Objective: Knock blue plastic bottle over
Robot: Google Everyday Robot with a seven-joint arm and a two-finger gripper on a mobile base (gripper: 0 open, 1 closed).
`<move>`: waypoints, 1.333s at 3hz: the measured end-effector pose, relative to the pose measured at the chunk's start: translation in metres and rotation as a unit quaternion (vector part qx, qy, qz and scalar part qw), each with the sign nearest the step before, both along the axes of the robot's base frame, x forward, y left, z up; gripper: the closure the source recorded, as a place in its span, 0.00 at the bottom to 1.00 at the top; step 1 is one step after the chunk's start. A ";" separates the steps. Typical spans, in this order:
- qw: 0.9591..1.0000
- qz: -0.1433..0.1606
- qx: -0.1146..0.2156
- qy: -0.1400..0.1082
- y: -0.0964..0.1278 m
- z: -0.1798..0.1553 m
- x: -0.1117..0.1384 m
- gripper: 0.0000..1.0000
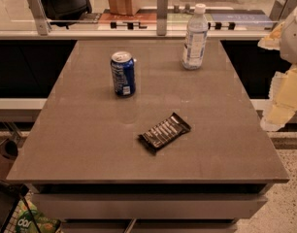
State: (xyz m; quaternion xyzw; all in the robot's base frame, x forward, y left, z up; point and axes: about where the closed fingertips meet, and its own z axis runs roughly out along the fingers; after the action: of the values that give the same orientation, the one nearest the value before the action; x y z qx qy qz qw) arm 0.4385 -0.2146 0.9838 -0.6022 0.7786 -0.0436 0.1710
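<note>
The blue plastic bottle (195, 37) stands upright at the far right of the grey table (90, 130). It is clear, with a white cap and a pale blue-white label. My gripper (278, 108) hangs at the right edge of the view, beyond the table's right side. It is to the right of the bottle, nearer the camera, and well apart from it.
A dark-blue soda can (123, 74) stands upright left of the bottle. A black snack bar (164, 132) lies flat in the middle of the table. A glass partition with metal posts (161, 6) runs behind the far edge.
</note>
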 end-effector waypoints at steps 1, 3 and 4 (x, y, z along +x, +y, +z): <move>1.000 -0.001 0.000 -0.001 0.000 0.001 0.000 0.00; 0.993 -0.081 0.064 -0.058 -0.006 0.008 0.028 0.00; 0.980 -0.137 0.117 -0.088 -0.008 0.006 0.045 0.00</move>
State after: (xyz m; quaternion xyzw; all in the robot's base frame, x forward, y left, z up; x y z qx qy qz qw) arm 0.4835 -0.2226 0.9901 -0.4593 0.8354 -0.0285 0.3007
